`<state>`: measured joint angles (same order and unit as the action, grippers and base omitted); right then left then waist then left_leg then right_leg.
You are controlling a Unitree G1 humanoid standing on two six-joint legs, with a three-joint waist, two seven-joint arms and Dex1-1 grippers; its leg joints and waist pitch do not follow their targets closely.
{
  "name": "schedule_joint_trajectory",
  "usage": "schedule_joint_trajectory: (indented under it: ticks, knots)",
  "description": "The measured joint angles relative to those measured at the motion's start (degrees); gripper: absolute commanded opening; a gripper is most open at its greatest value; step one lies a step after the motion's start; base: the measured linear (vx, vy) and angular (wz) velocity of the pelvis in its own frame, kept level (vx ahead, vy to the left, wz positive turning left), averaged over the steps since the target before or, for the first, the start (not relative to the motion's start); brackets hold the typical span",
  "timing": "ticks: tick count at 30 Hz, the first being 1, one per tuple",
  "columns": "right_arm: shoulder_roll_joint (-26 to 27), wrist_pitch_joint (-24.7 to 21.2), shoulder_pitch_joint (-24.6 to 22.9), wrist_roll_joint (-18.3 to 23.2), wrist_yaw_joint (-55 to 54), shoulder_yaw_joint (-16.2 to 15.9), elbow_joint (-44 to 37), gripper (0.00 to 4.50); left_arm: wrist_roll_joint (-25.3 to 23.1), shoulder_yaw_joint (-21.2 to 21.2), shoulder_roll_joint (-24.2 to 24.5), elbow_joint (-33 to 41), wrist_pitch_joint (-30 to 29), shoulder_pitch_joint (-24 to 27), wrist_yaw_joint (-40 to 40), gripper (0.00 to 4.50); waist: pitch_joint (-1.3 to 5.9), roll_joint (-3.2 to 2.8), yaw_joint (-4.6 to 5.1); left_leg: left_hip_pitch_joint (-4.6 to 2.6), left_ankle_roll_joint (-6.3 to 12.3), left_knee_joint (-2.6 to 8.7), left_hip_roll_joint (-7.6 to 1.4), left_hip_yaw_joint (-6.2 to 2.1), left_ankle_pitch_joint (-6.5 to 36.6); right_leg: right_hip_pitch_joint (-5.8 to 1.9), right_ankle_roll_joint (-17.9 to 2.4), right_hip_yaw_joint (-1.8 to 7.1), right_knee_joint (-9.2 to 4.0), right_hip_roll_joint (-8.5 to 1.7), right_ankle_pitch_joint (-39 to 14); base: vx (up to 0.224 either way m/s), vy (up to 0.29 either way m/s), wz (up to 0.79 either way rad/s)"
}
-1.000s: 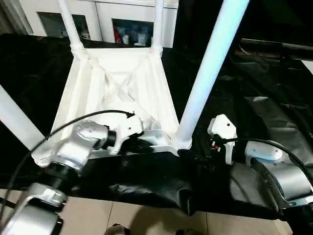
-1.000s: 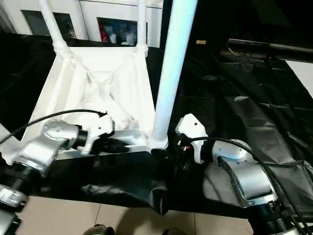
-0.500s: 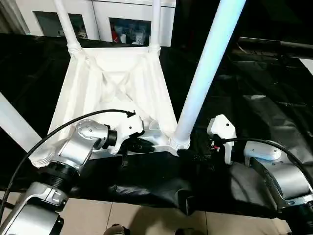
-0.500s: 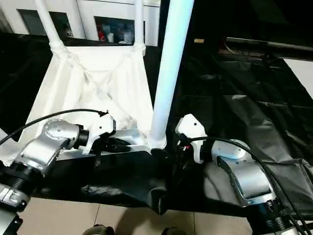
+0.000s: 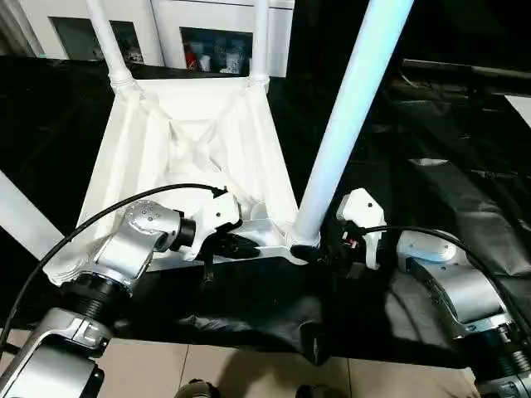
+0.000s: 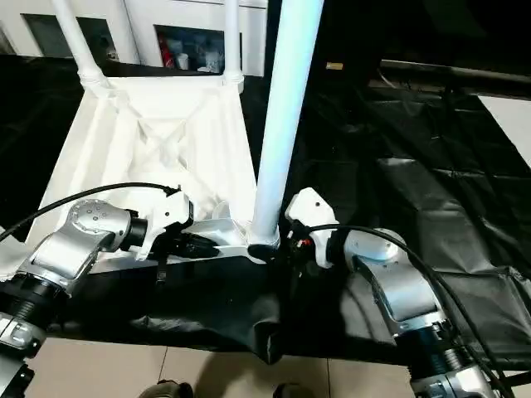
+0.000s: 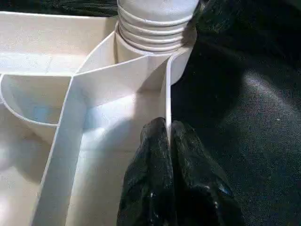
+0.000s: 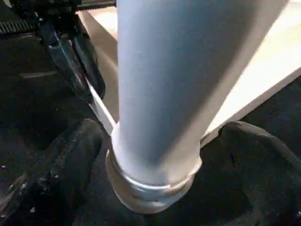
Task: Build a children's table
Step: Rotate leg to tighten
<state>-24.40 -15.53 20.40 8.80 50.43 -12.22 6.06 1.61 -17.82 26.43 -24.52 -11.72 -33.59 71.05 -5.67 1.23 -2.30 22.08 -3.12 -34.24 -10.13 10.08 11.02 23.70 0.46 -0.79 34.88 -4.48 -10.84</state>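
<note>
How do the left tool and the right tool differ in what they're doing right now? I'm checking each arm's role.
The left tool is shut on the table top's thin side wall, pinching it; the right tool is open, its fingers on either side of the near leg without closing. Both work at the same near corner socket.

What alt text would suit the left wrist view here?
The left gripper pinches the thin side wall of the upturned white table top between its two black fingers, just short of the corner socket where a ribbed leg is seated; black sheeting lies alongside.
</note>
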Motion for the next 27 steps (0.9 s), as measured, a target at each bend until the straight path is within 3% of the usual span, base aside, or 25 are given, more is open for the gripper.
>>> schedule_joint_trajectory:
  ticks: [2, 4, 18, 27]
  knots:
    - [0.93, 0.32, 0.35, 0.00, -0.04, -0.02, 1.50, 4.10, 0.05, 0.06, -0.02, 0.11, -0.33, 0.04, -0.15, 0.00, 0.00, 0.00, 0.07, -0.01, 0.00, 0.01, 0.00, 0.01, 0.00, 0.01, 0.00, 0.00, 0.00, 0.00, 0.00, 0.000, 0.000, 0.00]
    - [1.62, 0.64, 0.67, 0.00, -0.04, -0.07, 2.28, 3.76, 0.24, 0.06, -0.09, 0.29, -0.49, 0.06, -0.27, 0.00, -0.04, -0.03, 0.04, 0.01, 0.00, 0.03, 0.00, 0.01, 0.00, 0.04, 0.00, 0.00, 0.01, 0.00, 0.00, 0.000, 0.000, 0.00]
    - [2.02, 2.79, 1.72, -0.04, 0.41, -0.69, 4.45, 2.64, 0.46, 0.09, 0.10, 0.80, -0.62, 0.44, -0.74, 0.00, -0.10, 0.05, 0.19, 0.04, -0.01, 0.10, 0.00, 0.04, 0.00, 0.11, 0.00, 0.02, -0.01, 0.00, 0.00, 0.000, 0.000, 0.00]
    - [1.91, 4.07, 2.15, -0.38, 1.49, -0.93, 5.46, 2.59, 0.93, 0.13, 0.53, 1.37, -0.70, 0.87, -0.65, 0.00, -0.10, 0.06, 0.34, 0.04, -0.01, 0.15, 0.00, 0.06, 0.00, 0.15, 0.01, 0.02, -0.01, 0.00, -0.01, 0.000, 0.000, 0.00]
